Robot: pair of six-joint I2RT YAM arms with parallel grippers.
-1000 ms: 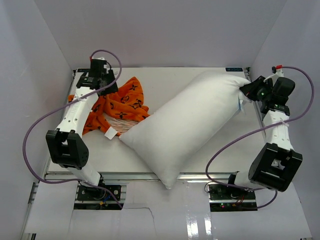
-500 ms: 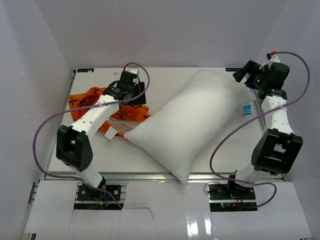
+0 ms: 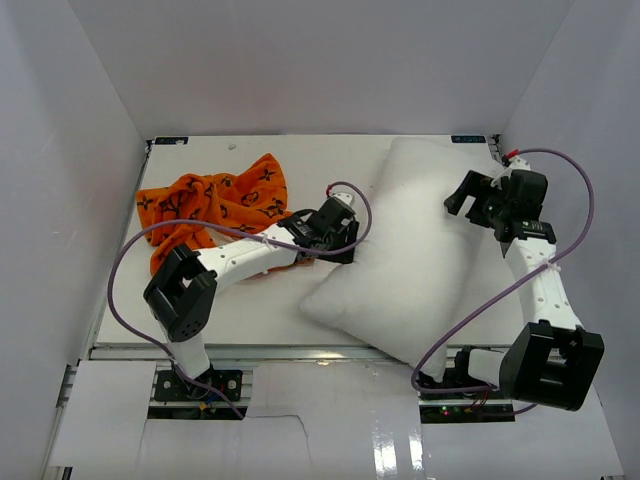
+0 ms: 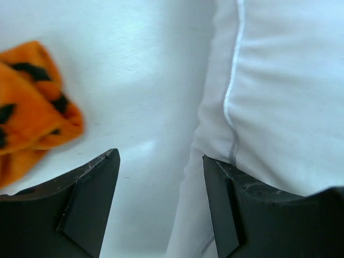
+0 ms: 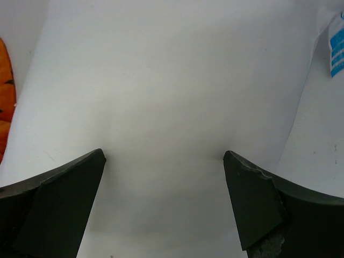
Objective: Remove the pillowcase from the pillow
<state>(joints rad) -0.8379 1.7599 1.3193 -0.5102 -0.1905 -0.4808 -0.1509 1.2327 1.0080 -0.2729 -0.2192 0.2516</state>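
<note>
The white pillow lies across the right half of the table, fully out of its cover. Its seamed edge fills the right side of the left wrist view. The orange pillowcase with black motifs sits crumpled at the far left, apart from the pillow; one fold shows in the left wrist view. My left gripper is open at the pillow's left edge, its right finger against the fabric. My right gripper hangs open over the pillow, holding nothing. A white-and-blue tag shows at the pillow's edge.
White walls close in the table on the left, back and right. A metal rail runs along the near edge. Purple cables loop from both arms.
My right gripper let go of the pillow's corner, opened and moved in over the pillow. My left arm swung from the pillowcase to the pillow's left edge. The pillow settled and turned.
</note>
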